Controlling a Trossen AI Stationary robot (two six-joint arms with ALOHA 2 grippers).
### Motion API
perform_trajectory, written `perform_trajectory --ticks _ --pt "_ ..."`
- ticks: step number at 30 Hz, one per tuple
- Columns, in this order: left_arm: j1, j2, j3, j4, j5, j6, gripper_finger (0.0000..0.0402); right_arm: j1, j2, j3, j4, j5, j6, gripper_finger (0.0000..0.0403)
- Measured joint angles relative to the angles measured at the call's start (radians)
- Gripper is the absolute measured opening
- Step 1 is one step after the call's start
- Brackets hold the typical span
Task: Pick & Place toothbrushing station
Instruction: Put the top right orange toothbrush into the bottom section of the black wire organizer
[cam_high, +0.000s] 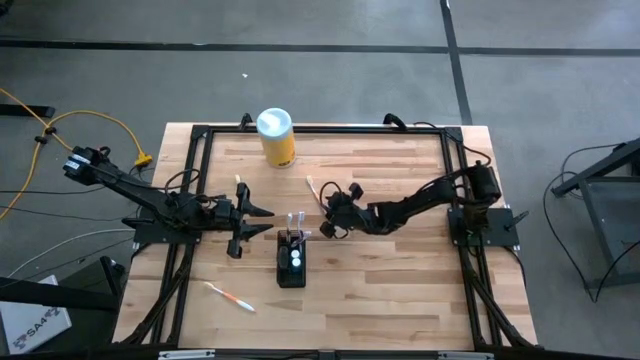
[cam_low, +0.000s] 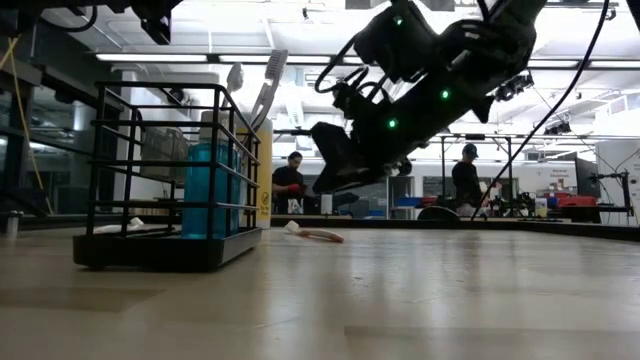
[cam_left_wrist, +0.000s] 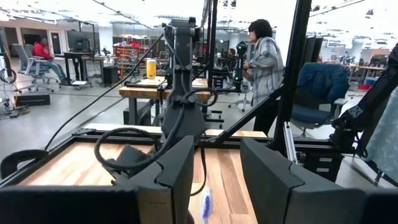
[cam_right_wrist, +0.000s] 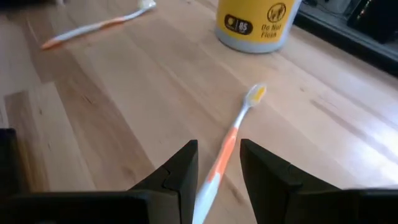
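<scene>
Yellow canister (cam_high: 276, 137), 2 orange-and-white toothbrushes (cam_high: 231, 298) (cam_right_wrist: 225, 149) on wooden table (cam_high: 400, 280)

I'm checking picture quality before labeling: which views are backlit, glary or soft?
Low view: bright ceiling lights behind leave the right gripper and the wire holder nearly in silhouette. Left wrist view: the white ceiling is blown out, and the near fingers look soft. Right wrist view: even light, but the toothbrush is slightly blurred. High view: flat light, faint shadows.
</scene>
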Motion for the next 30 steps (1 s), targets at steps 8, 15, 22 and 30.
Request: perform_trajectory --ticks 8,15,22,30 --pt "0.0 0.0 0.0 -0.01 0.0 0.003 0.0129 -0.007 0.041 0.004 0.03 -0.023 -0.01 0.0111" --pt "0.0 0.0 0.0 -0.016 0.0 0.002 0.0129 -0.035 0.089 0.037 0.058 -0.073 -0.015 0.0111" --pt "-0.001 0.0 0.0 -0.019 0.001 0.003 0.0129 -0.054 0.114 0.04 0.06 -0.103 -0.014 0.0139" --pt "-0.002 0.0 0.0 -0.024 0.001 0.003 0.0129 -0.065 0.121 0.042 0.059 -0.076 -0.008 0.0186"
